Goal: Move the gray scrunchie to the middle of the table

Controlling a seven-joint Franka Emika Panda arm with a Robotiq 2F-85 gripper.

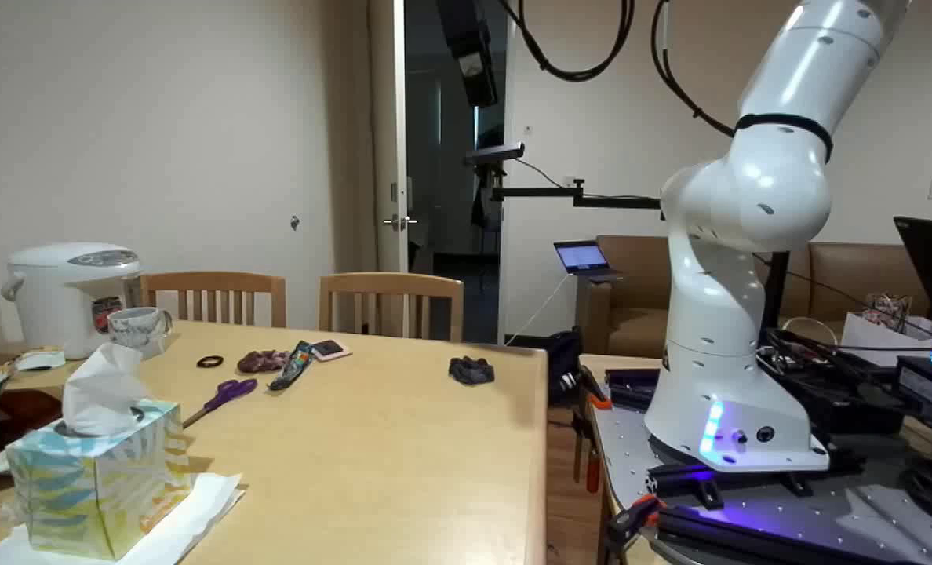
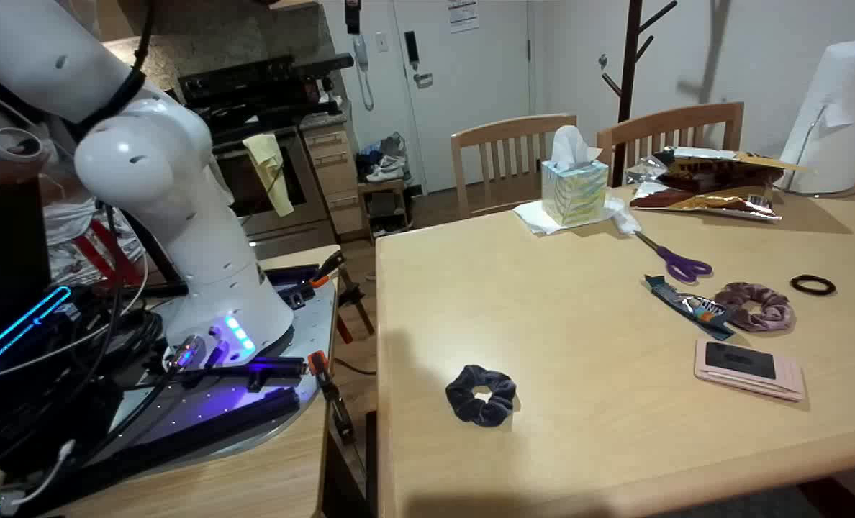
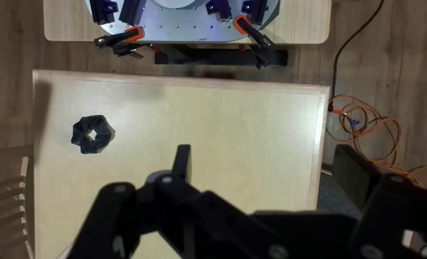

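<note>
We see the gray scrunchie (image 1: 471,370) lying near a corner of the desk (image 2: 571,338), on the side facing the robot base (image 1: 737,400). Our jaws hang spread and empty, away from it. We'd best center above it, descend level, then softly pinch 1 side.

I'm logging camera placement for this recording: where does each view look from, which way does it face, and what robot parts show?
An exterior view: at a side of the table, tissue box near; looks across toward an open door; arm at picture right.
An exterior view: at the table's opposite side, pink wallet near; faces a white door; arm at picture left.
Wrist view: above the table, looking down; open gripper at bottom, mounting plate at top.
Shared: both exterior views show arm and tissue box; all three, the gray scrunchie.
</note>
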